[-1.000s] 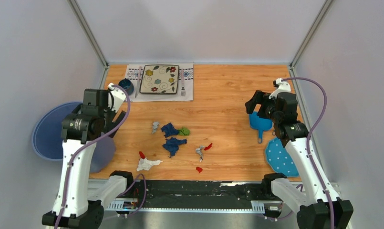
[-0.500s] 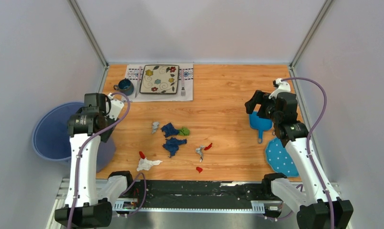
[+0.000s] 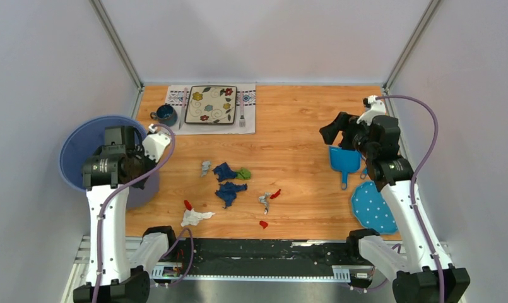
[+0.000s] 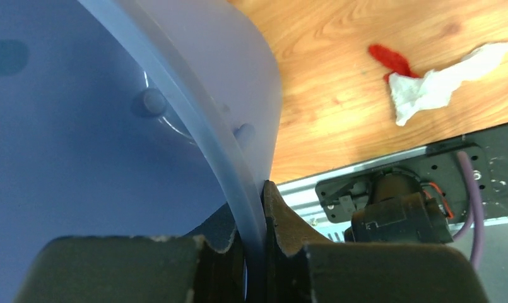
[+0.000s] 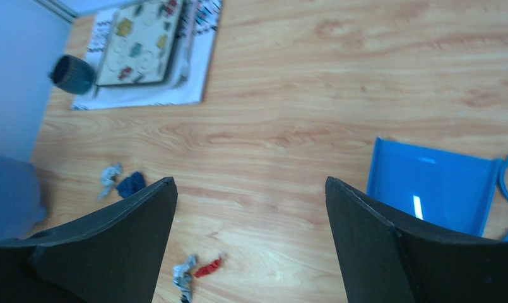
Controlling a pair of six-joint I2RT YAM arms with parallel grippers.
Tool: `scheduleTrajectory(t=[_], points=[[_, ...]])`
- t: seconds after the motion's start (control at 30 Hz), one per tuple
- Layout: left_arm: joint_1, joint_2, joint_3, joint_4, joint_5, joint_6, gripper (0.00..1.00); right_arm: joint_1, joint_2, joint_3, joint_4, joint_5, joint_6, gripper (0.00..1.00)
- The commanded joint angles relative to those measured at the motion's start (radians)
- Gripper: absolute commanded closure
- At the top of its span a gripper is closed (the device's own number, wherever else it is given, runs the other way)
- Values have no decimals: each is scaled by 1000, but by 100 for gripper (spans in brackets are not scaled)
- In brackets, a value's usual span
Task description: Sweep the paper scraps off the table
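Viewing from the top external camera: the paper scraps [image 3: 224, 171] lie scattered on the bench [image 3: 301, 120], from centre toward 6 o'clock. At 9 o'clock the left pincer [image 3: 137, 165] meets the blue bin [image 3: 81, 142]. At 3 o'clock the right pincer [image 3: 330, 131] hovers near the blue dustpan [image 3: 343, 159].

Left wrist: the left pincer [image 4: 254, 211] is clamped narrow on the blue bin [image 4: 194, 126] rim. Red and white paper scraps [image 4: 428, 85] lie at 2 o'clock.

Right wrist: the right pincer [image 5: 250, 186] stands wide, holding nothing. Paper scraps [image 5: 191, 271] lie at 7 o'clock.

We see bare, pale grey walls [image 3: 264, 38] enclosing the wood-grain table [image 3: 301, 126] on three sides, metal posts [image 3: 115, 41] rising at the two back corners, all under soft, even light.
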Motion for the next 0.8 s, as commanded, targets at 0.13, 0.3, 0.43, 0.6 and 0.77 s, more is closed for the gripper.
scheduleTrajectory(t=[0.13, 0.3, 0.43, 0.6, 0.77], points=[[2, 12, 281, -86, 368, 161, 100, 181, 62, 308, 32, -76, -11, 9], [2, 120, 402, -80, 597, 193, 100, 405, 222, 593, 41, -42, -59, 8], [-2, 152, 501, -69, 741, 249, 100, 477, 355, 797, 40, -70, 1, 8], [-90, 149, 469, -41, 888, 260, 100, 635, 501, 1004, 5, 108, -63, 8], [-429, 167, 360, 103, 575, 155, 100, 689, 689, 1282, -159, 190, -94, 8]])
